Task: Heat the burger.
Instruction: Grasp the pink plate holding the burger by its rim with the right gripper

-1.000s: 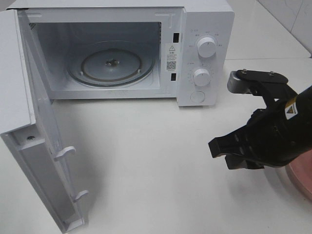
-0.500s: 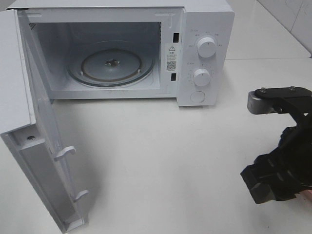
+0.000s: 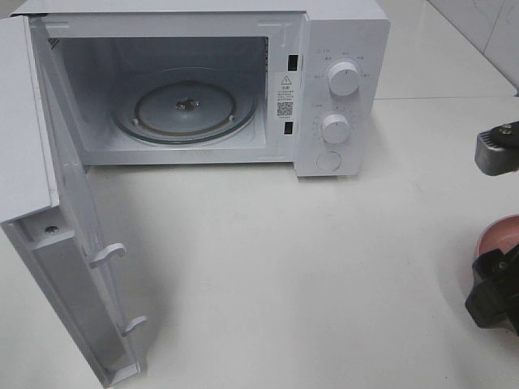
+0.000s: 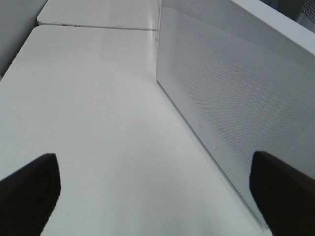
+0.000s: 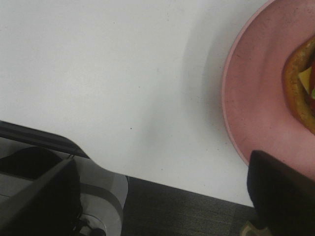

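Right claw [image 5: 160,194]: released, its two dark fingers spread wide with nothing between them. It hangs over the near edge of the table, just beside the pink plate.
Burger [image 5: 301,88]: lies on the plate. Only one edge shows in the right wrist view: a brown bun rim with bits of yellow, red and green inside it. It is outside the oven and well apart from it.
Pink plate [image 5: 261,98]: round, flat on the table at the near right. In the high view only a sliver of its rim shows, behind the right arm [image 3: 496,296].
Left claw [image 4: 156,191]: released, with its fingers far apart and nothing between them. It is low over bare table, beside a white perforated panel [image 4: 231,93], probably the microwave's open door, though the view is too tight to be sure.
Table [image 3: 284,267]: white and smooth.
Microwave door [image 3: 73,267]: swung fully open to the left, with its latch hooks facing the room.
Microwave [image 3: 340,32]: white, standing at the far side of the table.
Glass turntable [image 3: 186,109]: sits bare in the lit cavity.
Warning sticker [image 3: 284,96]: on the frame to the right of the cavity.
Round button [image 3: 328,160]: at the foot of the control panel.
Lower knob [image 3: 334,128]: just above the button.
Upper knob [image 3: 344,79]: above the lower one.
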You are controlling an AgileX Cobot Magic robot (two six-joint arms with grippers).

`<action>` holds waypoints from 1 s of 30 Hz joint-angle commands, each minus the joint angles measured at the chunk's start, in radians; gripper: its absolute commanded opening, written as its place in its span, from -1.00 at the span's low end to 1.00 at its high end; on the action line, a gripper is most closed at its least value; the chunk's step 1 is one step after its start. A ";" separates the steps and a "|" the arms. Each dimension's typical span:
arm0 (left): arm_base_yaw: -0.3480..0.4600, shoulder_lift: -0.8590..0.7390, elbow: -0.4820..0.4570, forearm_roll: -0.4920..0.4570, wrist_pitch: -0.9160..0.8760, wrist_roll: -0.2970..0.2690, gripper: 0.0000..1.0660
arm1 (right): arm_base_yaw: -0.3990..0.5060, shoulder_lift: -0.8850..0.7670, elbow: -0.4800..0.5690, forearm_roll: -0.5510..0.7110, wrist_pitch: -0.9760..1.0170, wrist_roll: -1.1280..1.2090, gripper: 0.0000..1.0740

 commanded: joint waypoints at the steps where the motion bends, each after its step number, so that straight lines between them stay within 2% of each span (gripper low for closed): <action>1: 0.001 -0.020 0.001 -0.009 -0.005 0.000 0.87 | -0.008 -0.005 -0.007 -0.019 0.009 0.007 0.56; 16: 0.001 -0.020 0.001 -0.009 -0.005 0.000 0.87 | -0.025 -0.005 -0.007 -0.118 -0.046 0.074 0.53; 18: 0.001 -0.020 0.001 -0.009 -0.005 0.000 0.87 | -0.115 -0.001 -0.007 -0.118 -0.054 0.062 0.52; 21: 0.001 -0.020 0.001 -0.009 -0.005 0.000 0.87 | -0.141 0.002 -0.007 -0.118 -0.054 0.047 0.52; 23: 0.001 -0.020 0.001 -0.009 -0.005 0.000 0.87 | -0.222 0.028 -0.007 -0.116 -0.055 0.000 0.51; 30: 0.001 -0.020 0.001 -0.009 -0.005 0.000 0.87 | -0.301 0.101 -0.007 -0.115 -0.092 -0.031 0.51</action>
